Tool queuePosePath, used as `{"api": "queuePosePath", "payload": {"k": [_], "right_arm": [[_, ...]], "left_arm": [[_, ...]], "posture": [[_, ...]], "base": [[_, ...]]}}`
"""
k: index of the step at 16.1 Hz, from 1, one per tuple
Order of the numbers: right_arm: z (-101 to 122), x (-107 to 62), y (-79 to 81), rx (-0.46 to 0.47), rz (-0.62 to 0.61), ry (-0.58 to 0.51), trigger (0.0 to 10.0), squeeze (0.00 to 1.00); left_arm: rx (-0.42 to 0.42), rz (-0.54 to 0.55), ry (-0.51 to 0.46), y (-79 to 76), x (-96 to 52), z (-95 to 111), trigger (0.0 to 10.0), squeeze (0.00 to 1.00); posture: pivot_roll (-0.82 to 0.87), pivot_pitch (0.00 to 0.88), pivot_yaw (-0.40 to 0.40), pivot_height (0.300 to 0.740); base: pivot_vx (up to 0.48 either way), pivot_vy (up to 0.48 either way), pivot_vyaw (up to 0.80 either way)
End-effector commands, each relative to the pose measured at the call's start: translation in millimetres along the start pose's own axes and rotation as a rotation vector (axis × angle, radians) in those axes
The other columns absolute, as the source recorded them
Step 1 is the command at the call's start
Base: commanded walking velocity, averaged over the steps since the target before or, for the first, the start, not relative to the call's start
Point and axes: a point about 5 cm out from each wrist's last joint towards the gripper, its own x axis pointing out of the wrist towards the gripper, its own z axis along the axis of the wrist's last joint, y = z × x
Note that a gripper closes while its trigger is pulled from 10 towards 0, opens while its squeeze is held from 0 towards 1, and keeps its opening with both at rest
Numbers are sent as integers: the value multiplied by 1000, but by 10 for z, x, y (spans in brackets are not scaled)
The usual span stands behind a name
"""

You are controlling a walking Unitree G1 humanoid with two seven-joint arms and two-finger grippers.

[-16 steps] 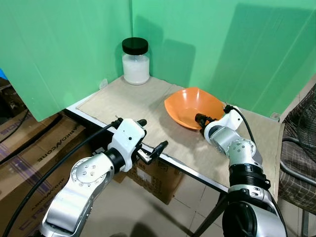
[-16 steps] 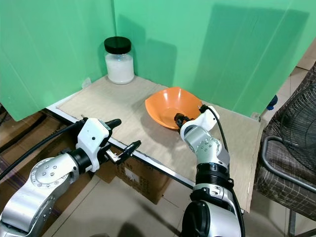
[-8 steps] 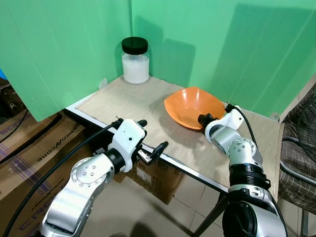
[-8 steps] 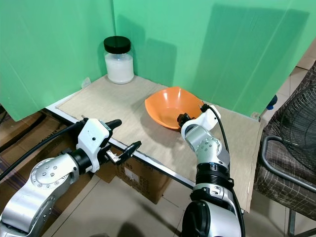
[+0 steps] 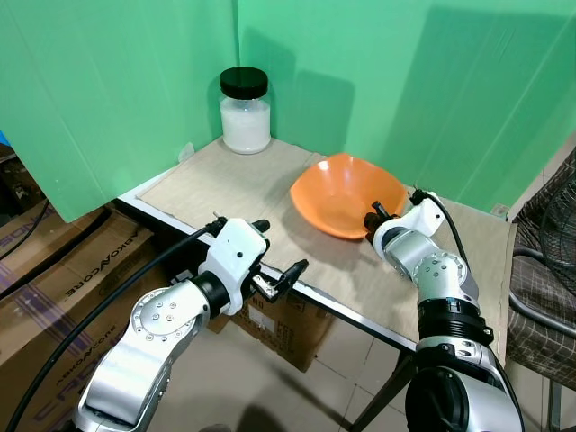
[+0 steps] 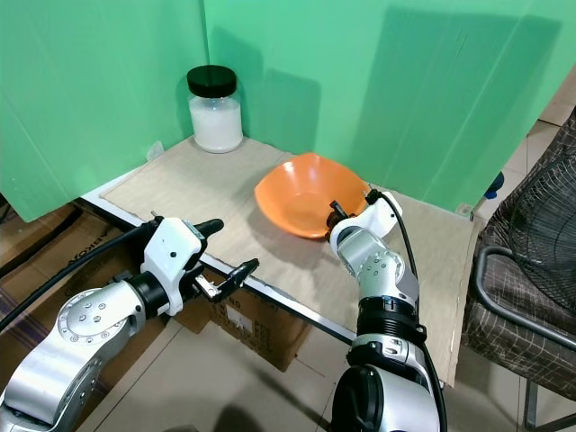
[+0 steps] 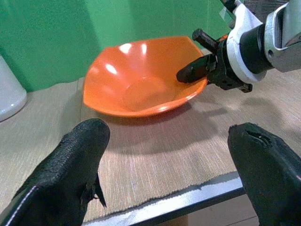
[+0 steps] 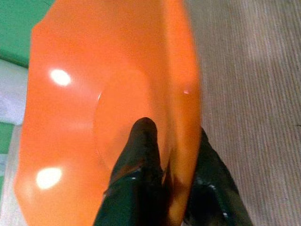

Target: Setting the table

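Right wrist view: right gripper (image 8: 171,165) jaws pinch glossy orange bowl (image 8: 94,94) rim; left gripper (image 7: 164,155) jaws spread.

The counter (image 5: 225,184) is a pale, wood-grain top with a dark metal edge along its near side, set into a corner of green screens. A jar (image 5: 245,111) with a black lid and white contents stands upright at the far corner, near the screens. An orange bowl (image 5: 342,191) sits toward the middle-right, well apart from the jar; whether it rests flat on the counter or is tilted up cannot be told for sure. Cardboard boxes (image 5: 54,261) stand on the tiled floor (image 5: 333,360) beside and under the counter's near edge.
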Motion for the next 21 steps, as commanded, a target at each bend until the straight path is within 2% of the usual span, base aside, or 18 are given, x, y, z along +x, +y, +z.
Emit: {"api": "queuePosePath", "payload": {"k": [1,5,7,9,10,11,12,13,15,17,19,21], "right_arm": [[96,-44,104,-9,49,-28,0,0],[315,-328,274,-47,206,-161,0,0],[431,-639,322,-123,309,-271,0,0],[512,-845,300,-203,353,-355,0,0],[546,-999,265,-280,384,-414,275,0],[559,-1137,221,-421,391,-466,4980,0],[553,-1187,186,-489,380,-481,10000,0],[518,-1301,112,-570,373,-502,10000,0],[388,-1543,100,-703,413,-548,10000,0],[254,-1577,101,-745,408,-545,10000,0],[187,-1522,143,-752,387,-546,10000,0],[152,-1536,136,-779,369,-543,10000,0]], "left_arm": [[14,-4,-8,8,23,17,10000,0],[11,12,-44,28,45,76,10000,0],[11,30,-59,44,64,92,10000,0],[11,53,-79,53,70,118,10000,0],[8,78,-90,64,58,126,10000,0],[7,102,-100,73,43,136,10000,0],[7,112,-106,76,35,142,10000,0],[2,135,-123,74,20,161,10000,0],[-28,218,-171,97,-13,213,10000,0],[-30,314,-197,191,-5,250,10000,0],[1,324,-192,214,43,252,10000,0],[-7,330,-188,211,56,250,10000,0]], "posture": [[92,0,-39,740],[72,0,-25,740],[60,0,-14,740],[65,0,-23,740],[68,0,-28,740],[71,0,-31,740],[71,0,-34,740],[62,0,-28,740],[51,0,-28,740],[46,0,-28,740],[32,0,-5,740],[32,0,-5,740]], "base": [[0,0,0],[0,0,0],[0,0,0],[0,0,0],[0,0,0],[0,0,0],[0,0,0],[0,0,0],[0,0,0],[0,0,-278],[0,0,-800],[0,0,-800]]}}
